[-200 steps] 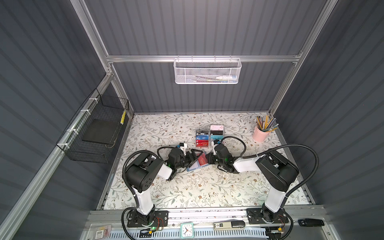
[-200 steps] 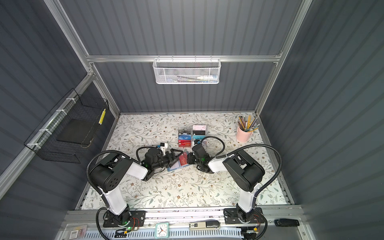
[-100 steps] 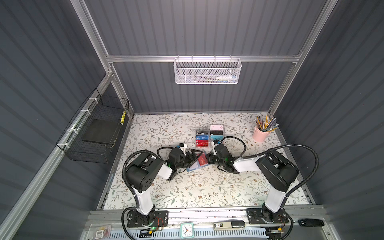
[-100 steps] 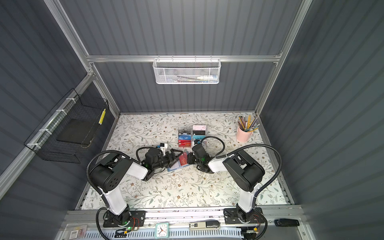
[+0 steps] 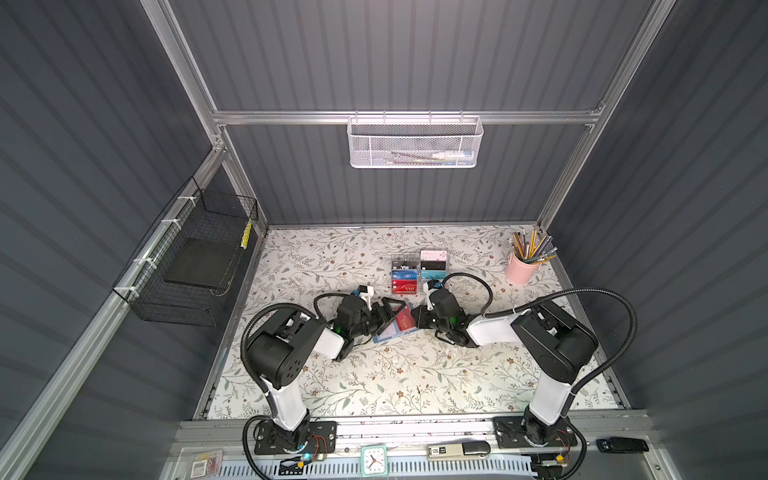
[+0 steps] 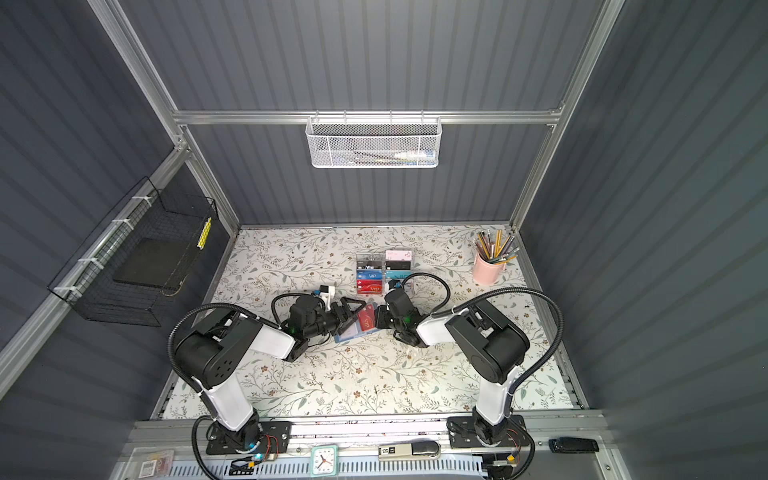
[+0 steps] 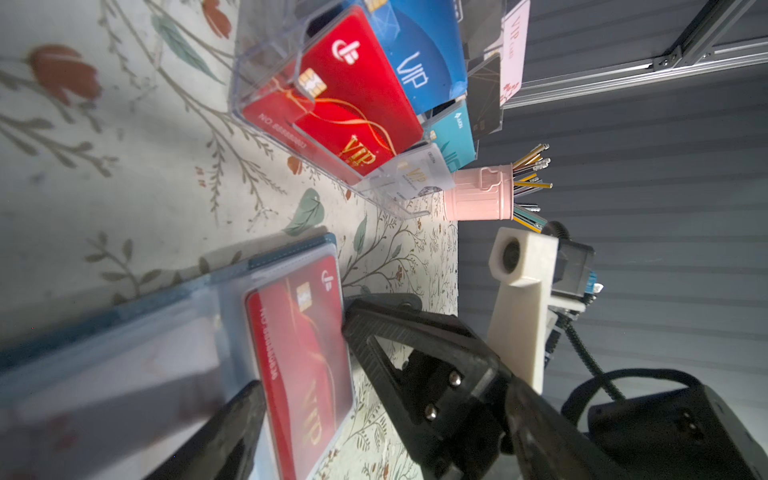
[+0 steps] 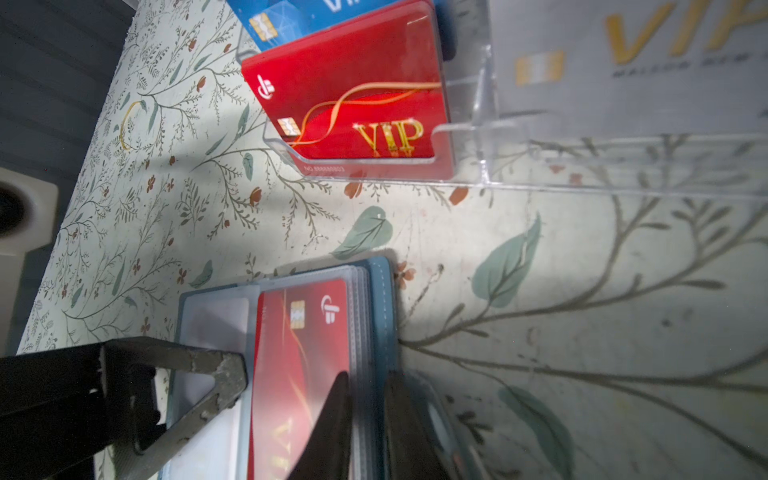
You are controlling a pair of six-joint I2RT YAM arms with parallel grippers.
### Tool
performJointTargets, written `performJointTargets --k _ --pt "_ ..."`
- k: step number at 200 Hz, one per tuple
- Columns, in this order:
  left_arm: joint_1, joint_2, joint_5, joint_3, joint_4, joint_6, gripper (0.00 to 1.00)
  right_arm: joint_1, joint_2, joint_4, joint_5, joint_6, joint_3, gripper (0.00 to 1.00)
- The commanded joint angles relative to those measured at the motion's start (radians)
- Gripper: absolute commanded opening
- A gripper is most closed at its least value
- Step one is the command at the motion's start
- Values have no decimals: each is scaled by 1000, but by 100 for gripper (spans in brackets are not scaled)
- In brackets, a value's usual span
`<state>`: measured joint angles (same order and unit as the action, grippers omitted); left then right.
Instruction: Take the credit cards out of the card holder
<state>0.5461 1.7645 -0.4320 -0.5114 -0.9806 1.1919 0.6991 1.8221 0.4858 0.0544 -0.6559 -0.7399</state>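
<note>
Floral table point(image 5: 374, 374), with the card holder point(image 5: 388, 334) lying open on the robot's side of the clear card rack point(image 5: 419, 270).
We see the red card point(image 8: 299, 374) still inside its sleeve and none loose near the rack, so we judge the emptying has barely begun. Our left fingers point(image 7: 399, 332) stand wide apart, straddling that card's page; our right fingers point(image 8: 328, 424) are nearly closed, pinching the sleeve stack at the holder's edge. Other sleeves we cannot read.
</note>
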Motion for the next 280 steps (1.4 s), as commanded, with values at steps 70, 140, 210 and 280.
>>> performJointTargets --k 70,140,210,280 --pt "5 -2 23 -9 45 -31 91 14 57 -159 61 -12 50 18" --pt "5 44 21 -21 15 -18 91 15 59 -145 65 -18 59 18" --pt "8 24 18 -15 4 -12 91 14 73 -135 70 -20 60 18" --pt "8 17 19 -19 14 -23 91 14 72 -136 74 -19 59 18"
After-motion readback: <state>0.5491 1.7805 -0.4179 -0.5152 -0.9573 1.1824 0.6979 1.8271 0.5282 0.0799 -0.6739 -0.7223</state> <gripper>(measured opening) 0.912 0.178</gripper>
